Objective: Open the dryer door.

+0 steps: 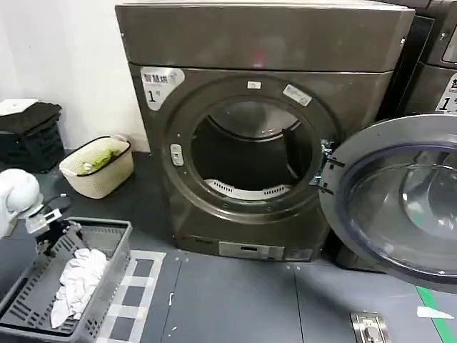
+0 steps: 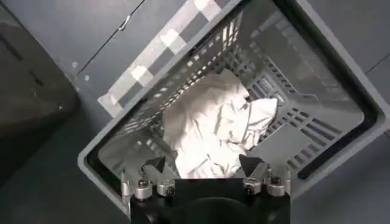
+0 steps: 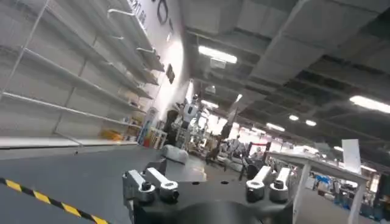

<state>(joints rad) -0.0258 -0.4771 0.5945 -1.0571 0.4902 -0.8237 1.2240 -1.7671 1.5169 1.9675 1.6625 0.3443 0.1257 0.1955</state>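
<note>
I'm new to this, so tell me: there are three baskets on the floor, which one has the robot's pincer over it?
The grey slatted laundry basket holding white cloth: the left pincer hovers above it. The cream basket sits apart by the wall.

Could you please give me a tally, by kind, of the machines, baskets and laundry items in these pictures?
Machines: 2, the dryer with its dryer door swung open, and a neighbouring machine
Baskets: 3, a grey basket, a cream basket and a black basket
White cloth: 1
Total: 6
</note>
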